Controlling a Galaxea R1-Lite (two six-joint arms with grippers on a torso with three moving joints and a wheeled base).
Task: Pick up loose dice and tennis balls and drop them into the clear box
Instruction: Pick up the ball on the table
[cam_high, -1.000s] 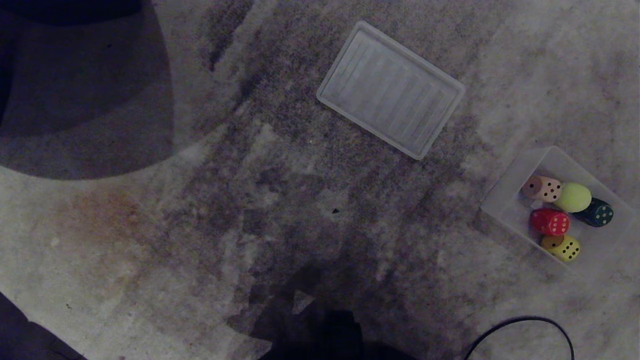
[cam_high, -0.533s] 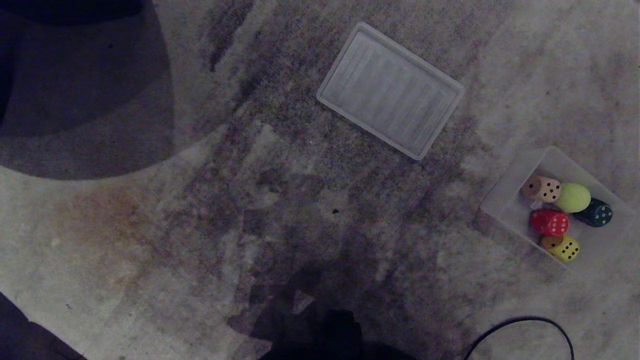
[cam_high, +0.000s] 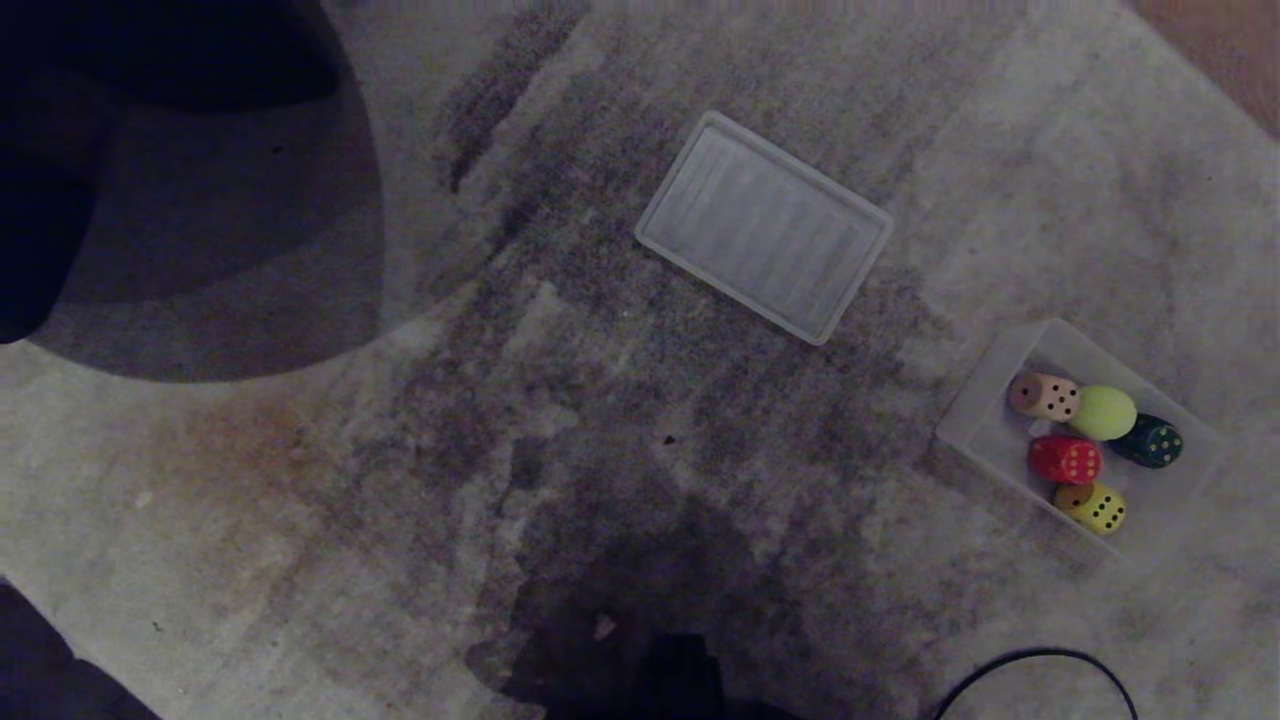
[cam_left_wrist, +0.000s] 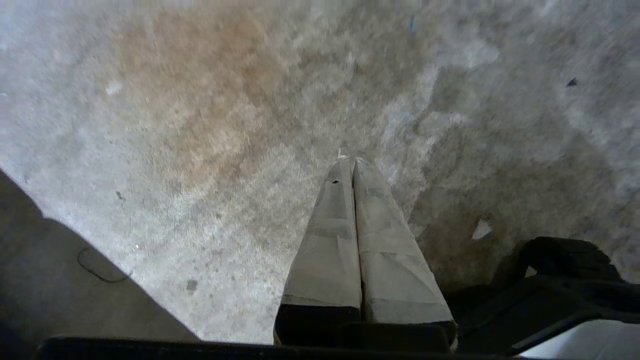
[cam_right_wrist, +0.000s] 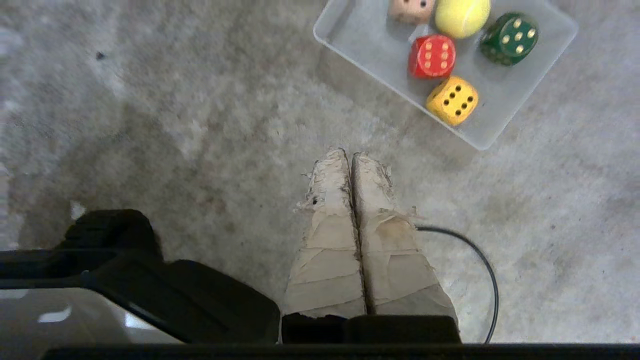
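1. The right gripper (cam_right_wrist: 351, 156) is seen clenched in the right wrist view, its two tape-wrapped fingers (cam_right_wrist: 330, 225) pressed together along their whole length, with nothing between them. It hangs above bare carpet (cam_right_wrist: 175, 125).
2. The left gripper (cam_left_wrist: 352, 161) is likewise closed on nothing, its wrapped fingers (cam_left_wrist: 385, 240) pressed flat against each other over a stained patch of carpet.
3. Neither gripper is seen in the head view.
4. The clear box (cam_right_wrist: 350, 40) is found on the carpet near the right gripper, apart from its fingertips; in the head view it lies at the right side (cam_high: 985, 425).
5. Inside the box five items are gathered: a beige die (cam_high: 1043, 396), a tennis ball (cam_high: 1102, 412), a dark green die (cam_high: 1150, 442), a red die (cam_high: 1066, 459) and a yellow die (cam_high: 1094, 507).
6. The beige die, tennis ball and green die are lined up in a row, each close against the next; the red die is placed just beside the ball, and the yellow die just beyond the red one, near the box wall.
7. A flat ribbed translucent panel (cam_high: 765, 226) is laid on the carpet well apart from the box, farther from the robot.
8. A black cable (cam_right_wrist: 480, 260) is curved across the carpet just behind the right gripper's fingers.
9. A dark rounded shape (cam_high: 150, 180) is seen at the far left of the head view; what it is cannot be told.
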